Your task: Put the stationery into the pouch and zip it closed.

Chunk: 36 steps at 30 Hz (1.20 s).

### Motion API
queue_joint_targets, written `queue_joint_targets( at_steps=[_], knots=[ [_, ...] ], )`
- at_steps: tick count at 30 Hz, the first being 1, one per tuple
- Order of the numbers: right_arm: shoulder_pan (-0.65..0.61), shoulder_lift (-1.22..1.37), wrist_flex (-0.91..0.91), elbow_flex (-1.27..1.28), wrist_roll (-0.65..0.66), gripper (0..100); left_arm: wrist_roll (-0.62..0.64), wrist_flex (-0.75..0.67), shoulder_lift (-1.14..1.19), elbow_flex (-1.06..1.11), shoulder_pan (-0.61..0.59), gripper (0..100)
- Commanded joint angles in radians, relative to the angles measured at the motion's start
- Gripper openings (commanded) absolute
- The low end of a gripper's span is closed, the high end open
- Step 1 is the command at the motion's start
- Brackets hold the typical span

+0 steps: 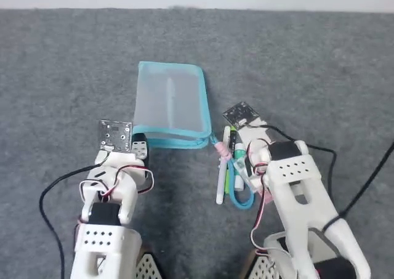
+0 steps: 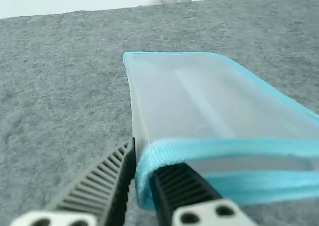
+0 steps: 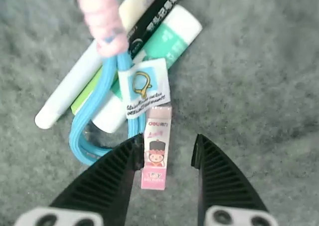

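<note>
Left gripper: clamped on the teal zipper edge of the pouch, which stretches ahead of it
Right gripper: open, with the pink eraser between its jaws
Beyond eraser: paper tag, blue cord, white pen and glue stick, crowded together on the tabletop

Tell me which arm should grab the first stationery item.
Right. The right tool hangs open over the pink packet in the stationery pile, while the left tool grips the rim of the pouch.

The pouch ran off the left wrist view's edge, the pens off the right wrist view's, and the right arm covered some stationery.
</note>
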Motion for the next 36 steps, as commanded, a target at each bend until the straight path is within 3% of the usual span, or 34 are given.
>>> queue_joint_targets(
  at_steps=[1,18,30,36],
  knots=[
    [0.004,-0.007,-0.013,0.003,0.012,15.8,-0.006,-0.017,-0.02,-0.018,0.011,1],
    [0.015,0.004,-0.018,0.051,0.012,15.8,-0.008,-0.017,-0.025,-0.018,0.04,1],
    [0.088,0.005,-0.021,0.094,0.06,15.8,-0.008,-0.018,-0.025,-0.016,0.044,1],
    [0.084,0.005,-0.143,0.18,0.06,15.8,-0.008,-0.018,-0.025,-0.015,0.043,1]
  ],
)
